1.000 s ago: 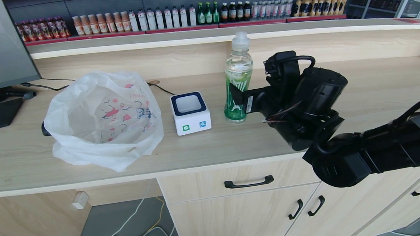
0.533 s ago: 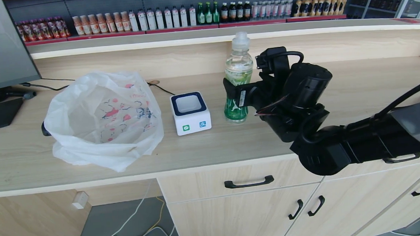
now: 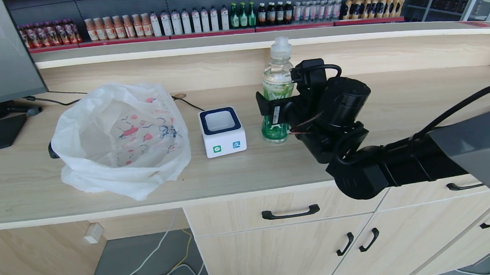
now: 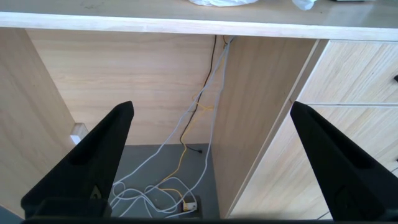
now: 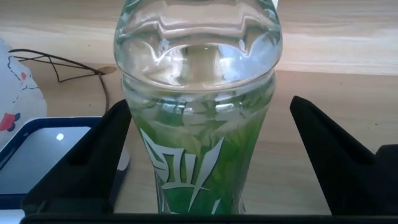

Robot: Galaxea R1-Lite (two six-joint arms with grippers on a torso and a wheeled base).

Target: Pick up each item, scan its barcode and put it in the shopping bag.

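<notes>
Bottle (image 3: 278,76) stands upright between the spread fingers of the right gripper (image 3: 276,107), which flank it without clearly gripping, midway along the worktop (image 3: 271,165). Just beside it sits the white scanner (image 3: 222,130), then the shopping bag (image 3: 121,134) toward the left end. Left gripper (image 4: 208,162) hangs wide open and empty below the front edge.

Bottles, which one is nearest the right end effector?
The green-labelled bottle standing alone on the counter, inside the open right end effector. All the other bottles stand in rows on the shelf far behind.
</notes>
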